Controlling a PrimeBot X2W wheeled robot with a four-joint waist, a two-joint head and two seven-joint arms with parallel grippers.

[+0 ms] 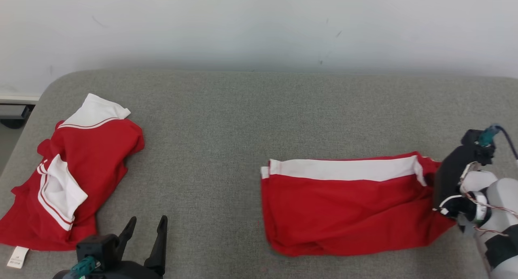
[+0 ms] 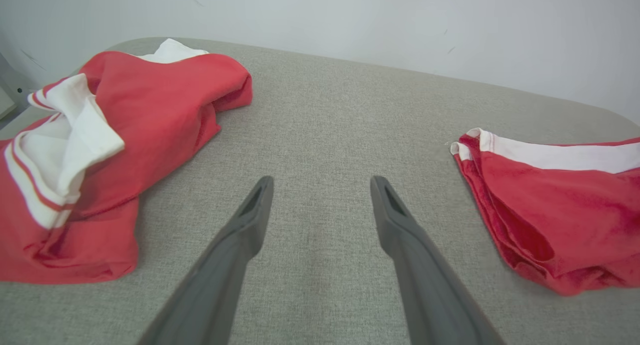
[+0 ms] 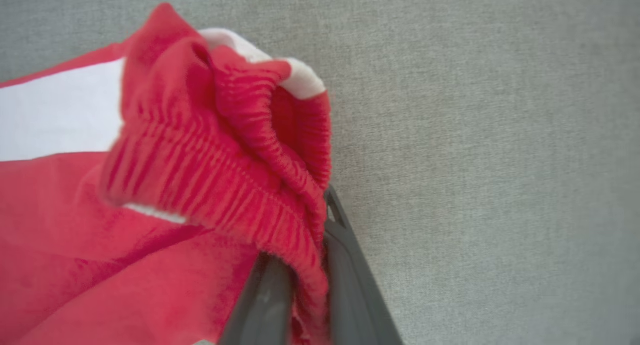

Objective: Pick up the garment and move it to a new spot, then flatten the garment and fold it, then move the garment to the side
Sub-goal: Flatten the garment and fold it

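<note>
My right claw [image 3: 312,245] is clenched on the ribbed waistband [image 3: 215,185] of the shorts [image 1: 344,210], pinching the bunched elastic between both fingers. I'd guess that is the sturdiest hold, since a thick hem slips less than the thin cloth. The shorts lie flat towards the right edge of the counter [image 1: 226,129], nearer the front, white stripe on the far side. They look folded already, so I read this grip as a further fold, bringing the waistband end inward over them. My left claw [image 1: 147,220] is released, fingers spread wide, parked at the front edge near the left corner. It sits just beside the crumpled shirt [image 1: 89,157], well apart from the shorts, out of the way.
</note>
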